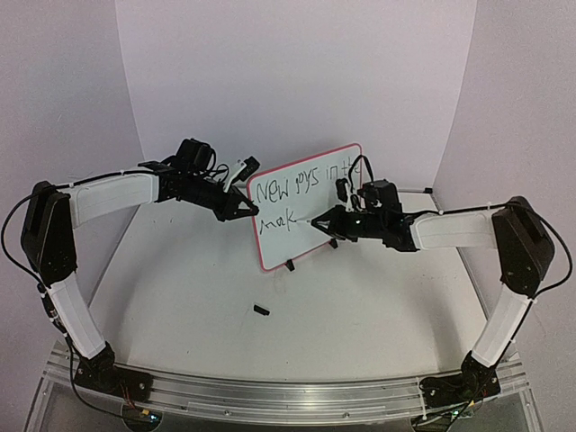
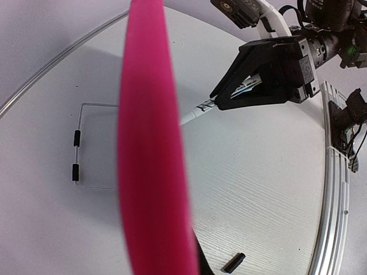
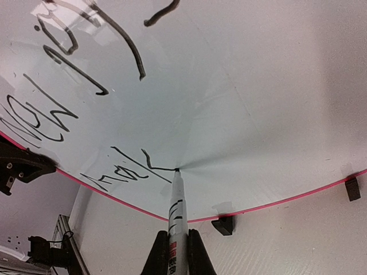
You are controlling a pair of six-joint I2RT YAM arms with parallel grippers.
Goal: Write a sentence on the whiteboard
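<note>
The whiteboard [image 1: 310, 229] with its pink frame [image 2: 150, 149] stands tilted at mid-table on small black feet [image 3: 222, 225]. My left gripper [image 1: 247, 209] is shut on its left edge; in the left wrist view the frame fills the middle and hides the fingers. The sentence [image 1: 301, 187] is black handwriting in two rows, the lower row short [image 3: 123, 172]. My right gripper [image 3: 175, 258] is shut on a black-and-white marker pen [image 3: 177, 209]. The pen tip touches the board at the end of the lower row. From the left wrist I see the right gripper [image 2: 226, 94] and the pen [image 2: 195, 112].
A small black cap [image 1: 261, 310] [image 2: 234, 263] lies on the table in front of the board. A thin clear frame with two black clips [image 2: 75, 154] lies behind the board. An aluminium rail [image 1: 288, 396] runs along the near edge. White backdrop walls enclose the table.
</note>
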